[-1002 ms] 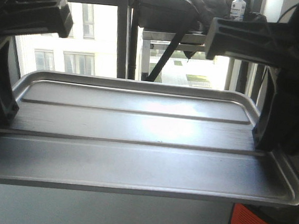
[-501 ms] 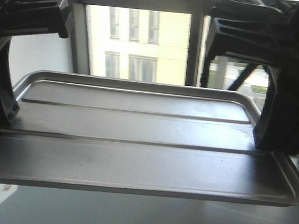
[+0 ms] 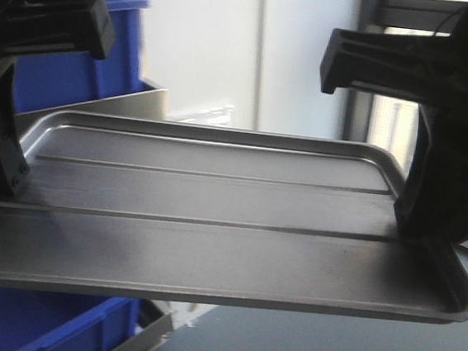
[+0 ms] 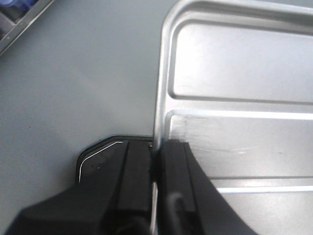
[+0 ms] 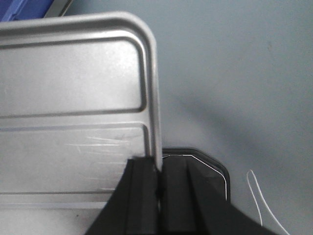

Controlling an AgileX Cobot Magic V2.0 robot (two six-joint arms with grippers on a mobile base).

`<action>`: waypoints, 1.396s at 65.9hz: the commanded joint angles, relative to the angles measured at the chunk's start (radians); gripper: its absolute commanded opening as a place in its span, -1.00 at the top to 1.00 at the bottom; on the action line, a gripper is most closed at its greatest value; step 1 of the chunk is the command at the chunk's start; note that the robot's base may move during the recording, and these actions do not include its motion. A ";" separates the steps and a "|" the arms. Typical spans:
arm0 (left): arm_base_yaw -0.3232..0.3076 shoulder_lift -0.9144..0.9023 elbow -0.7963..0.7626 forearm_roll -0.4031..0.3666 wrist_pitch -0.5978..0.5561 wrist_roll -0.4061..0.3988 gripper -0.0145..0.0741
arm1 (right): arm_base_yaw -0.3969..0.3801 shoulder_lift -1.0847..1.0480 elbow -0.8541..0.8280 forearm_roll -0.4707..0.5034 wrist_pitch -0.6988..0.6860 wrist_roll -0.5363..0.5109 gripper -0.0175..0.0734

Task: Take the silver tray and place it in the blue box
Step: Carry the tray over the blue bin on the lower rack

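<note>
The blue box (image 3: 54, 324), as I judge it, shows a rim low down on the left arm's side, partly under the load. The silver tray (image 3: 215, 199) hangs level in the air, its long axis running from arm to arm. The left gripper (image 4: 156, 149) pinches one short rim and the right gripper (image 5: 159, 169) the other, both clamped narrow on the metal. The left arm is nearer the box, so the carry should go leftward, then down.

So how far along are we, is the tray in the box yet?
Not yet. Done: the large brushed-metal silver tray is gripped, left hand and right hand each shut on an end rim. In hand: it's held aloft near the blue plastic box. Left: lowering it in, releasing.
</note>
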 commanded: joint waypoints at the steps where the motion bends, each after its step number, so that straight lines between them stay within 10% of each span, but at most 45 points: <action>1: -0.008 -0.027 -0.027 0.011 -0.020 -0.006 0.70 | -0.005 -0.023 -0.023 -0.033 -0.033 0.002 0.45; 92: -0.008 -0.027 -0.027 0.007 -0.020 -0.006 0.70 | -0.005 -0.023 -0.023 -0.033 -0.033 0.002 0.45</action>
